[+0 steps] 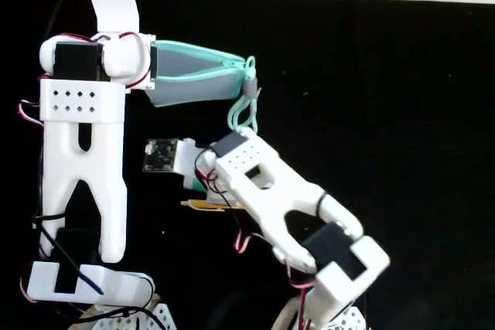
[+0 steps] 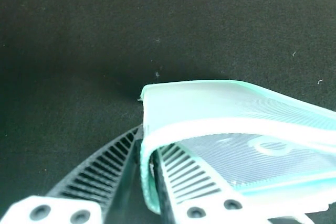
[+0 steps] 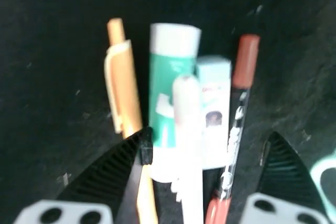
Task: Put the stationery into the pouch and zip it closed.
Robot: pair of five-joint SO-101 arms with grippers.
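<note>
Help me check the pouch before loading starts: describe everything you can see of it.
The pouch is mint green, with a translucent, finely ribbed panel and a pale solid border; it looks like soft plastic. It extends from the left gripper, whose black fingers pinch one end. At the far end sit a grey zip pull and a mint cord loop. Its top edges spread apart, so it seems unzipped. Whether it rests on the black table is unclear.

materials: plastic parts on matt cloth
pouch point(image 2: 236, 124) translucent ribbed plastic, slight sheen; table point(image 2: 157, 24) matt black cloth, lint-flecked; orange pen point(image 3: 123, 87) smooth glossy plastic; right gripper point(image 3: 208, 142) black ribbed matt plastic; arm shell point(image 1: 85, 160) white matt plastic.
</note>
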